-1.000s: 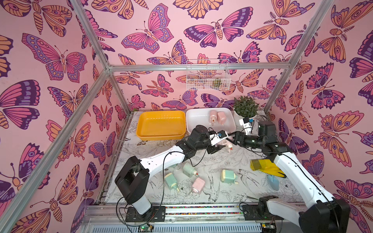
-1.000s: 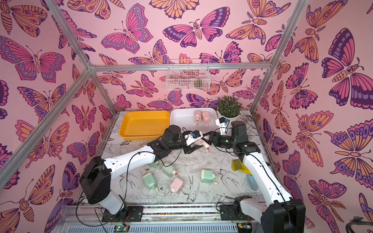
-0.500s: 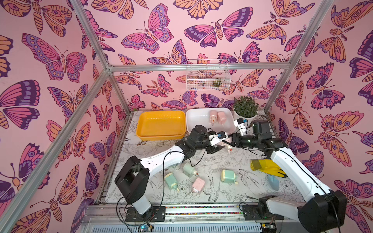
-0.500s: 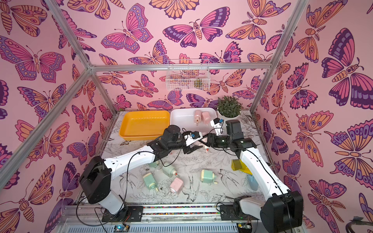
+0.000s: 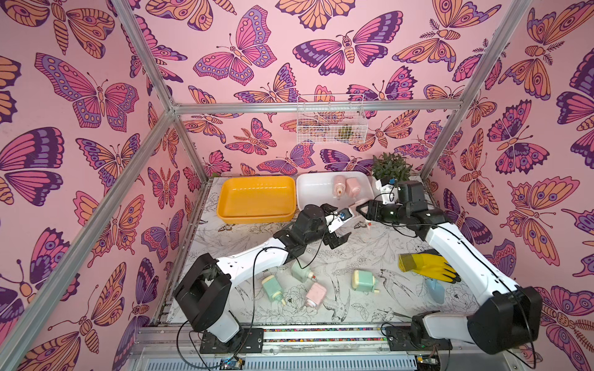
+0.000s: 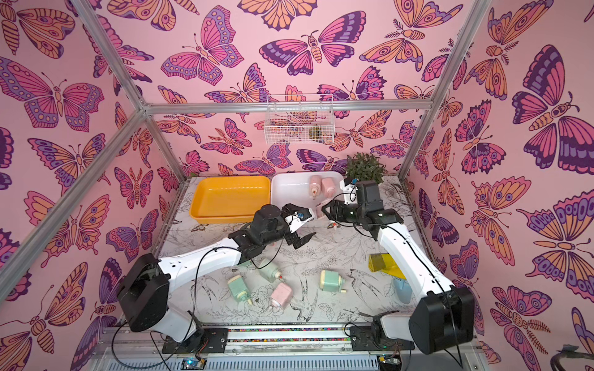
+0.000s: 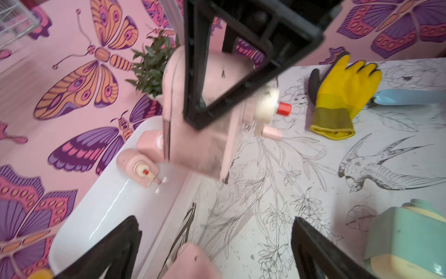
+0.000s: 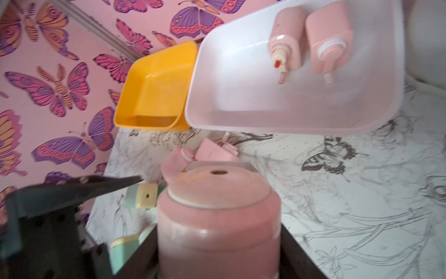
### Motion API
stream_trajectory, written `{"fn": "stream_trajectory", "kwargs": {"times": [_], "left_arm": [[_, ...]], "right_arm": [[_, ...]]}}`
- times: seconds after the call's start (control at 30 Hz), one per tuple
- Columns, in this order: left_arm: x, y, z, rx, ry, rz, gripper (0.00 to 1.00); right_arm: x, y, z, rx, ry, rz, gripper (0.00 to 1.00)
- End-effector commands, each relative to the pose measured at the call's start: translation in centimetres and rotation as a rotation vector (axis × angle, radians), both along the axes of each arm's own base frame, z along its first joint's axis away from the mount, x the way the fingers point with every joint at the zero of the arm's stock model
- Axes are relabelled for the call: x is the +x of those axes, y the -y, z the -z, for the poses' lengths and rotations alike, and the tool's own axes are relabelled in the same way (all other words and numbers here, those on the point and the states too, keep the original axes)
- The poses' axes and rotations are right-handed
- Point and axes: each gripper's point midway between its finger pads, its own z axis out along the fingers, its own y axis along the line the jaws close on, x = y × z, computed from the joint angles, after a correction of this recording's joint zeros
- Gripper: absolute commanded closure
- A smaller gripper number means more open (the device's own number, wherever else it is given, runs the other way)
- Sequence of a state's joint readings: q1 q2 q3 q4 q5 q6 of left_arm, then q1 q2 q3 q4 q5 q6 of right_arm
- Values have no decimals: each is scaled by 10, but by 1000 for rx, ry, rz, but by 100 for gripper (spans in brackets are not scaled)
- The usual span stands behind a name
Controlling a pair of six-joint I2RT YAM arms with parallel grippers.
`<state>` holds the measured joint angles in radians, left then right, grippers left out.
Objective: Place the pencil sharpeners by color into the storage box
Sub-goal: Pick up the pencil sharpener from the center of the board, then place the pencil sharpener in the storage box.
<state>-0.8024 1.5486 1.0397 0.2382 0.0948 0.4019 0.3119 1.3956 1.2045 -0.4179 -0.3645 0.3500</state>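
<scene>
Gripping a pink sharpener [image 8: 218, 224], the right gripper [image 5: 362, 210] hangs just short of the white tray [image 5: 308, 192], where two pink ones [image 5: 345, 188] lie. Beside it the left gripper [image 5: 339, 239] gapes empty. Green sharpeners [image 5: 364, 281] wait on the table. Risk: arms this close could clip, knocking the sharpener loose.

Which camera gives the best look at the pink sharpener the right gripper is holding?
The right wrist view: the held pink sharpener fills the foreground between the jaws. The left wrist view shows it blurred, partly behind the right gripper. In both top views it is mostly hidden.
</scene>
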Motion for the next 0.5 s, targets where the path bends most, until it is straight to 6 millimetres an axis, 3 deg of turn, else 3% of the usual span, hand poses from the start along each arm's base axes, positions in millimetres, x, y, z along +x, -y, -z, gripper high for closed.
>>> {"fn": "stream_trajectory", "kwargs": {"times": [0.0, 0.1, 0.23, 0.47], "left_arm": [[20, -36, -17, -85, -3, -239, 0], [23, -54, -16, -179, -77, -369, 0], [28, -77, -6, -221, -66, -486, 0], [33, -105, 5, -181, -31, -606, 0]], "right_arm": [[53, 4, -17, -138, 130, 87, 100], [89, -15, -4, -273, 107, 96, 100], [130, -51, 9, -231, 50, 92, 100], [185, -88, 26, -279, 62, 130, 100]]}}
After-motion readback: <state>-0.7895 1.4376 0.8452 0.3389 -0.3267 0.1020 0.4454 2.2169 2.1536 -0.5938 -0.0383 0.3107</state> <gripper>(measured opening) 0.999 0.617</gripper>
